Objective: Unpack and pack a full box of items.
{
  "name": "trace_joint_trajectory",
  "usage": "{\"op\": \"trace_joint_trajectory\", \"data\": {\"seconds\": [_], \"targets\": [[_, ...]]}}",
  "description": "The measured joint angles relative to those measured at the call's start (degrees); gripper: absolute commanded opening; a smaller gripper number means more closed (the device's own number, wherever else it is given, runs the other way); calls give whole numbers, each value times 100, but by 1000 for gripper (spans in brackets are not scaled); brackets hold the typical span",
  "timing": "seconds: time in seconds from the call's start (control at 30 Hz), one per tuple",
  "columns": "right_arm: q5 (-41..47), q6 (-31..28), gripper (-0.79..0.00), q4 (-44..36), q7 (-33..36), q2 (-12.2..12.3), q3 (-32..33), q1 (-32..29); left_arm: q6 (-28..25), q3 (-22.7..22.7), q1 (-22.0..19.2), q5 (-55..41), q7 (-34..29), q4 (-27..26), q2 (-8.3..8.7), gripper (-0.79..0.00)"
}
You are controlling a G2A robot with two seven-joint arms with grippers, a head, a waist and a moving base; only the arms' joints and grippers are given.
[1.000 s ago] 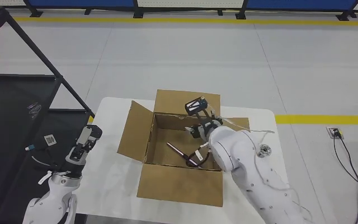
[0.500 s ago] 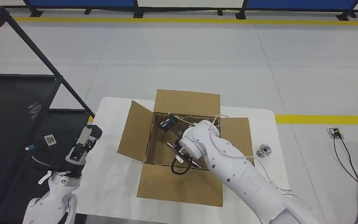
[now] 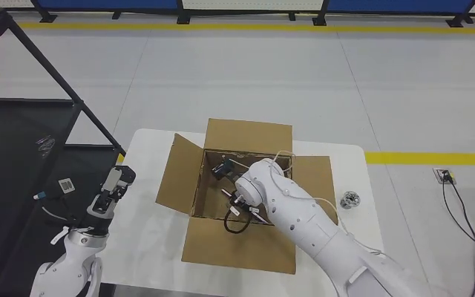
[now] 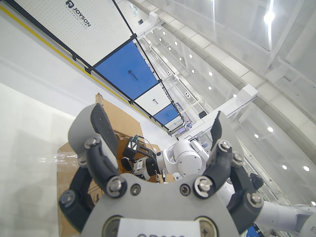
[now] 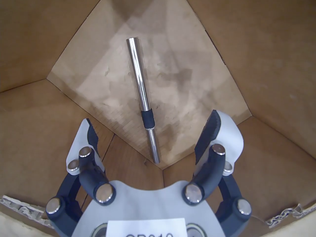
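Note:
An open cardboard box (image 3: 237, 249) stands in the middle of the white table (image 3: 156, 237). On its floor lies a shiny metal rod (image 5: 141, 85) with a black band near one end. My right gripper (image 5: 150, 122) hangs open inside the box just above the rod's banded part, one finger on each side, not touching it. From above, the right arm (image 3: 282, 200) bends down into the box and hides most of the floor. My left gripper (image 4: 158, 110) is open and empty, pointing upward beside the table's left edge (image 3: 119, 180), away from the box (image 4: 116, 117).
A small round metal part (image 3: 349, 199) lies on the table right of the box. The box flaps (image 3: 177, 172) stand open outward. A black frame with dark netting (image 3: 44, 148) stands to the left of the table. The box walls (image 5: 246, 38) close in around the right gripper.
The right arm swung from above the box's back right corner leftward and down into the box, bringing its open gripper over the rod. The left arm has not moved.

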Motion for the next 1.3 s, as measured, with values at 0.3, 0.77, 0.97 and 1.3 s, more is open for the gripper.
{"op": "trace_joint_trajectory", "data": {"seconds": [0.3, 0.77, 0.97, 1.3], "targets": [[0, -1, 0, 0, -2, 0, 0, 0, 0, 0, 0, 0, 0, 0, 0, 0], [-436, -335, 0, 703, -412, -131, -217, -130, 0, 0, 0, 0, 0, 0, 0, 0], [-403, -578, -314, 1089, -604, -243, -256, -105, 0, 0, 0, 0, 0, 0, 0, 0], [-530, -604, -499, 1265, -624, -427, -369, -86, 0, 0, 0, 0, 0, 0, 0, 0]]}}
